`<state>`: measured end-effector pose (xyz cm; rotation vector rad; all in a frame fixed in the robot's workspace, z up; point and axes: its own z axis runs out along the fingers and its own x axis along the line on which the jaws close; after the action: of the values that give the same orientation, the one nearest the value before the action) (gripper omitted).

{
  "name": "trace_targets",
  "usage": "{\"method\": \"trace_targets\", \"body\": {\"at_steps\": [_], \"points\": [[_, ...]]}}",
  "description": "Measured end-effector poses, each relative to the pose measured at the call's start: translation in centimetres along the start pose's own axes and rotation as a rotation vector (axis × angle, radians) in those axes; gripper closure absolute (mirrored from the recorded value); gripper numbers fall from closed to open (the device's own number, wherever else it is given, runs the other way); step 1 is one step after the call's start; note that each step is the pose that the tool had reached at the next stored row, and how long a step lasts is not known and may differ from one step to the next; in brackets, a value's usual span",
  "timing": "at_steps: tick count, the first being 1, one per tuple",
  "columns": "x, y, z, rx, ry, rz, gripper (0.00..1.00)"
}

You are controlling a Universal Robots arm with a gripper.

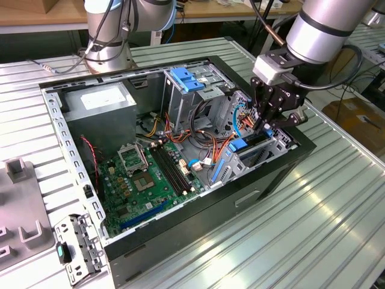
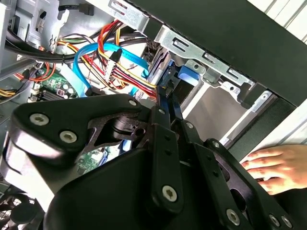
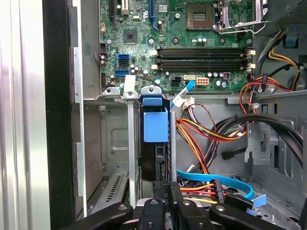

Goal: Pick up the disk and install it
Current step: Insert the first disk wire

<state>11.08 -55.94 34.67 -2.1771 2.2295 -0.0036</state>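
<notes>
The arm reaches into the open computer case (image 1: 180,144), which lies on its side on the ribbed metal table (image 1: 313,229), and the gripper (image 1: 266,125) is down at the drive bay (image 1: 274,144) in the case's corner toward the exterior view's right. In the first wrist view the disk (image 3: 155,125) stands on edge in that bay, slotted between the thin metal bay walls, its blue carrier frame facing up and the dark drive body below it. The gripper's fingers (image 3: 173,194) are pressed close together on the disk's near end, pinching its edge. Beside the bay runs a tangle of red, orange and yellow wires (image 3: 196,136) and a light-blue data cable (image 3: 216,178). Beyond the bay lies the green motherboard (image 3: 192,43). In the second wrist view a person's hand (image 2: 278,167) rests just outside the case's black wall.
</notes>
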Motion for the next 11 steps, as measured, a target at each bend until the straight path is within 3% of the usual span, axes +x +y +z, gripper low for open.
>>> {"method": "trace_targets", "body": {"at_steps": [11], "points": [[0.01, 0.03, 0.48, -0.0025, -0.0012, 0.0, 0.84]]}}
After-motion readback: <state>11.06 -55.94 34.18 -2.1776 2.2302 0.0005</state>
